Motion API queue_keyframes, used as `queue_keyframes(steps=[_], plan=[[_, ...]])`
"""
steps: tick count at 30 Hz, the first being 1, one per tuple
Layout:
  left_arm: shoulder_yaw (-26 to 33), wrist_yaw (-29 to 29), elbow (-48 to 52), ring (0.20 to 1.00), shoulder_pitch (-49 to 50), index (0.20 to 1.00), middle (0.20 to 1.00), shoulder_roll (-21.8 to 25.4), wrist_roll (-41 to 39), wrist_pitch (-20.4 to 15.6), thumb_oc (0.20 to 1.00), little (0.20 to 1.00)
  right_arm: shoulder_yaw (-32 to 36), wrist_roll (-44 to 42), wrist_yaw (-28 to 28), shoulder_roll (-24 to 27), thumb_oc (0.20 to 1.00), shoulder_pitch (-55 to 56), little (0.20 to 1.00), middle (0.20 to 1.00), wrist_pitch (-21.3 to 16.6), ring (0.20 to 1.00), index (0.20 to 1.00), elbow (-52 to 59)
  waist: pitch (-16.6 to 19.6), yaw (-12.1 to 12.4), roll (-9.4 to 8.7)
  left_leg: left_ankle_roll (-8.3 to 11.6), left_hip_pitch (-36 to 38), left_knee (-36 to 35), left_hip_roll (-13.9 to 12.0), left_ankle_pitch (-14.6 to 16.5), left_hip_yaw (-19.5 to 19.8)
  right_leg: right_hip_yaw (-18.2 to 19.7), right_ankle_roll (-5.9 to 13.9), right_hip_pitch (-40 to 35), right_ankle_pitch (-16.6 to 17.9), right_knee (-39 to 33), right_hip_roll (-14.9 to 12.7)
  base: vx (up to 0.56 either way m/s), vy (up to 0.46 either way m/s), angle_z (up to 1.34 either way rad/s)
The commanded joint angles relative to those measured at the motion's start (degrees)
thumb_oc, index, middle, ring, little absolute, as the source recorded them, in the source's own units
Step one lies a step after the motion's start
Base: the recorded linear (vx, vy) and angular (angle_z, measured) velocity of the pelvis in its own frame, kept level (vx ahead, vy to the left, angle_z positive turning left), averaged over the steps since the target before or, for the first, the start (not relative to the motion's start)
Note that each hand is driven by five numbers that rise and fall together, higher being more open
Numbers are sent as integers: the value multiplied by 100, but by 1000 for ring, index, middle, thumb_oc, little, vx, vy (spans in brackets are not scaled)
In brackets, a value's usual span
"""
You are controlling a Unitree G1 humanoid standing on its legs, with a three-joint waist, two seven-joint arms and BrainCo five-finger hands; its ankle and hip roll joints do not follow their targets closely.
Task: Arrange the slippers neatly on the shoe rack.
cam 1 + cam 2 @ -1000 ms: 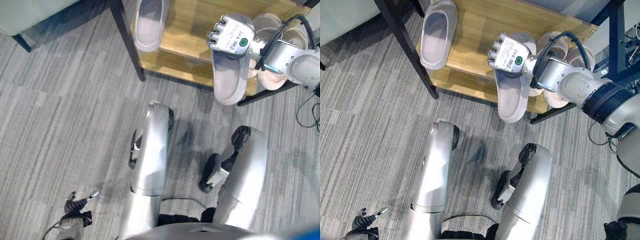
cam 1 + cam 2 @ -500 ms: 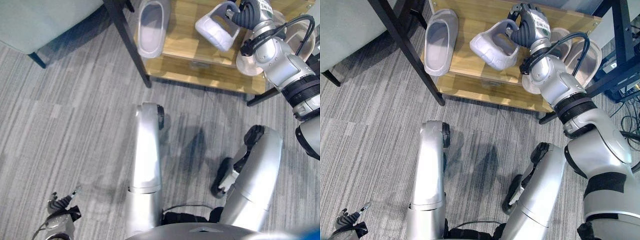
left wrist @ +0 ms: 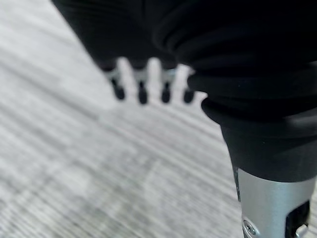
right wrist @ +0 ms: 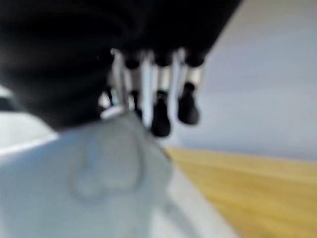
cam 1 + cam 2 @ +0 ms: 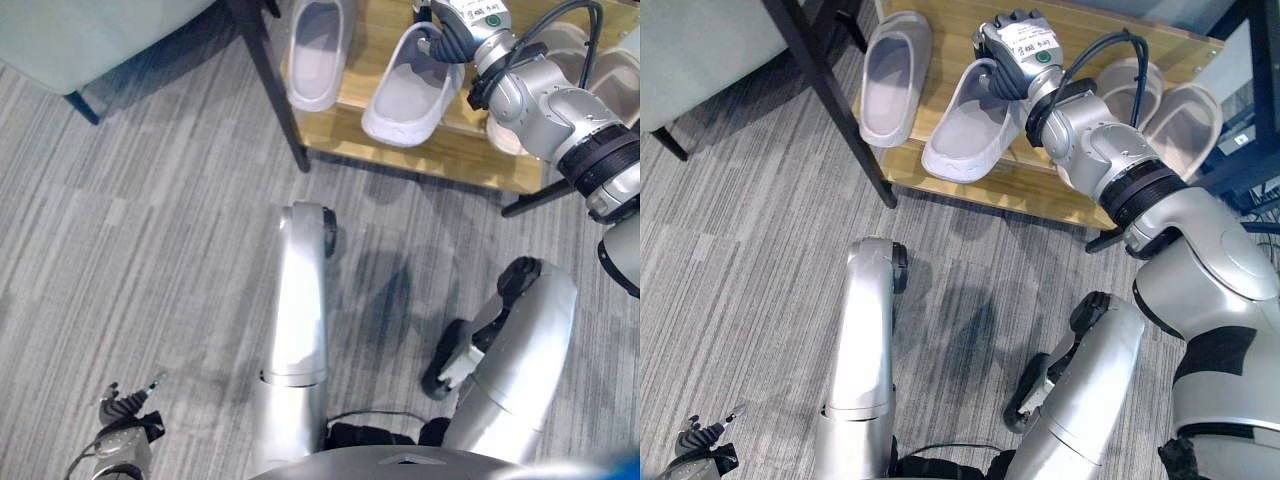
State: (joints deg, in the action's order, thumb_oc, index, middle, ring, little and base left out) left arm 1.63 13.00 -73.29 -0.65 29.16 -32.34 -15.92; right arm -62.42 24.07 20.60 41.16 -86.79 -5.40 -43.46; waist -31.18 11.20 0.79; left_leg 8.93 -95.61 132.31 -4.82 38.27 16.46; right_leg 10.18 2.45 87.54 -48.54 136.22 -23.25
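The low wooden shoe rack with black metal legs (image 5: 1040, 190) stands on grey striped carpet (image 5: 750, 260), and everything else is placed against it; a pale grey-green upholstered seat (image 5: 90, 35) sits just past the rack's left leg; on the rack's shelf lie three slippers; a light grey slip-on slipper (image 5: 893, 77) rests flat at the left end; beside it a second light grey slipper (image 5: 970, 125) is held angled just above the shelf, its toe reaching the shelf's front edge; a beige pair of slippers (image 5: 1160, 110) sits at the right end; the right hand (image 5: 1015, 50) is over the angled slipper's heel end, fingers curled round its rim; the left hand (image 3: 148, 87) hangs over the carpet well away from the rack, fingers straight and holding nothing.
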Motion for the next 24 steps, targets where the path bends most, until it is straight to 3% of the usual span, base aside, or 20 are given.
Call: queue_keyframes(steps=[1, 4, 6, 14, 24], plan=[[-613, 183, 227, 1000, 442, 1000, 1000, 267, 224, -148, 1000, 1000, -222, 780, 353, 400, 200, -784, 200, 200, 117, 200, 200, 8, 139, 314, -6, -461, 565, -874, -389, 624, 284, 850, -321, 241, 499, -912, -110, 27, 17, 11], [-675, 247, 25, 1000, 513, 1000, 1000, 208, 500, -90, 1000, 1000, -716, 1633, 550, 510, 200, -1101, 200, 200, 398, 200, 200, -118, 139, 364, -61, -478, 565, -958, -414, 699, 120, 900, -306, 241, 585, -1027, -144, 77, 80, 9], [-652, 289, -45, 1000, 540, 1000, 1000, 172, 572, -81, 1000, 1000, -683, 1752, 705, 699, 200, -1106, 200, 200, 501, 200, 200, -53, 139, 311, -90, -494, 565, -975, -413, 725, 23, 949, -294, 241, 591, -1028, -144, 49, 35, 3], [-1012, 373, 391, 1000, 718, 1000, 1000, 72, 481, -313, 1000, 1000, -112, 1248, 1172, 753, 200, -885, 200, 200, 654, 200, 200, -688, 139, 257, 61, -493, 565, -974, -390, 804, -216, 1103, -351, 241, 531, -898, -148, 37, 26, 5], [-932, 471, 191, 1000, 762, 1000, 1000, 285, 651, -368, 1000, 1000, -57, 1010, 1297, 708, 200, -888, 200, 200, 601, 200, 200, -1016, 139, 379, -42, -453, 565, -1234, -273, 659, -382, 1318, -397, 240, 609, -927, -244, 31, -11, 8]])
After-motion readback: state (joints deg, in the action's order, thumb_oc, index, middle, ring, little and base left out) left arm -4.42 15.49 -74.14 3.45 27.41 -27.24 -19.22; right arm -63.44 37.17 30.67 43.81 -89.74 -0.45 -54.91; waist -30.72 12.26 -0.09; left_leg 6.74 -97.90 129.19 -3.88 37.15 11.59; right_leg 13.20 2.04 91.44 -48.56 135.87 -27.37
